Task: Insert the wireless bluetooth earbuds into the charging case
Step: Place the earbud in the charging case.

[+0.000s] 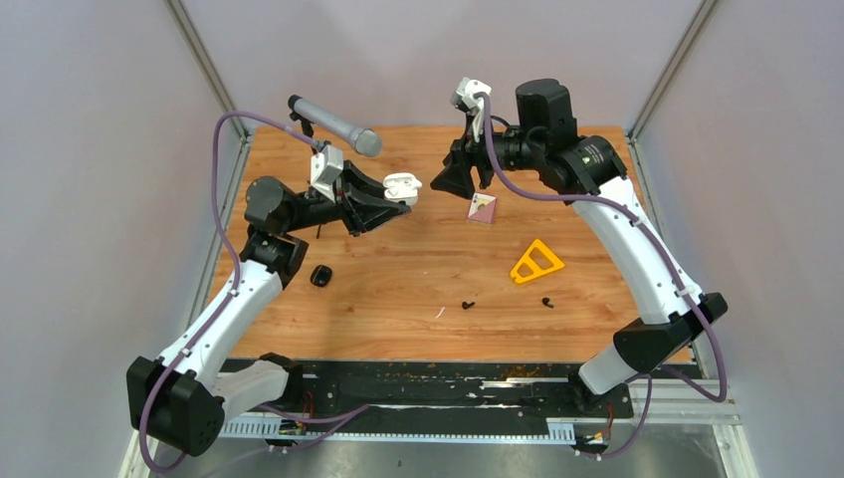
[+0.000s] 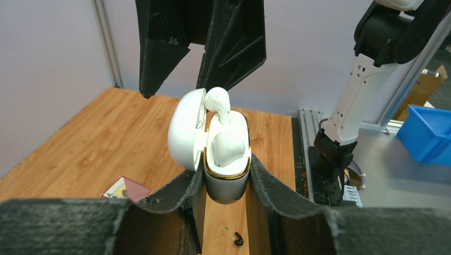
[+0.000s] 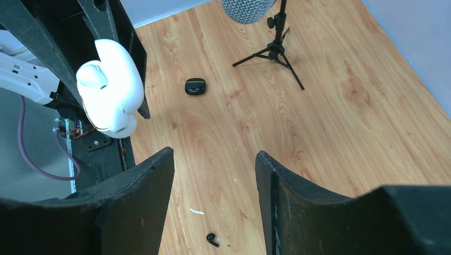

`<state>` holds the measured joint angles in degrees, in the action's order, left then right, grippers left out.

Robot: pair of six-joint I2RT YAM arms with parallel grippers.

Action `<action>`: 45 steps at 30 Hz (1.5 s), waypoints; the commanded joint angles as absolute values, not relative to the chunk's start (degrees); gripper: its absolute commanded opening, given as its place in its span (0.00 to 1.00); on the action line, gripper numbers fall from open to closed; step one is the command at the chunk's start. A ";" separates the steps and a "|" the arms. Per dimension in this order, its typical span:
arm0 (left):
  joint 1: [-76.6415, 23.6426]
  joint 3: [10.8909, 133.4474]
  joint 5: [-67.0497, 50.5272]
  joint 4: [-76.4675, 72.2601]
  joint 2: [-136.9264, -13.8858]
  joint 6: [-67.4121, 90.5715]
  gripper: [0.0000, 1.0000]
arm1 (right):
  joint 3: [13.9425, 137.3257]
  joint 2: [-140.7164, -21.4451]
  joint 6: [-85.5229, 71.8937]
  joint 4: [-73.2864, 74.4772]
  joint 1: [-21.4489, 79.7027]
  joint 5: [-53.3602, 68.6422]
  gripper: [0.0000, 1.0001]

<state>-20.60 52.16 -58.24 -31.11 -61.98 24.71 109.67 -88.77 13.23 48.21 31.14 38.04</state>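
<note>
clamping the open white case [image 2: 227, 190] in the left gripper [image 2: 226, 172] — one white earbud [image 2: 228, 149] seated, a second earbud [image 2: 218, 103] stem-in but half out of its slot — with the empty, wide-apart right gripper [image 3: 214, 159] close beside, nearer to press.

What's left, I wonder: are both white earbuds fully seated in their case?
No: one white earbud lies seated; the other earbud sticks up from the white case.

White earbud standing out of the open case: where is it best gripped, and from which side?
Grip the earbud by its rounded head, probably coming from over the open mouth of the case. Its stem points down into the case, only the head stands free, and the raised lid blocks one side.
</note>
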 commanded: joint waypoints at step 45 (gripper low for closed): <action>-21.09 52.15 -57.09 -30.57 -62.74 22.84 0.00 | 117.16 -87.91 19.27 53.48 36.32 36.95 0.59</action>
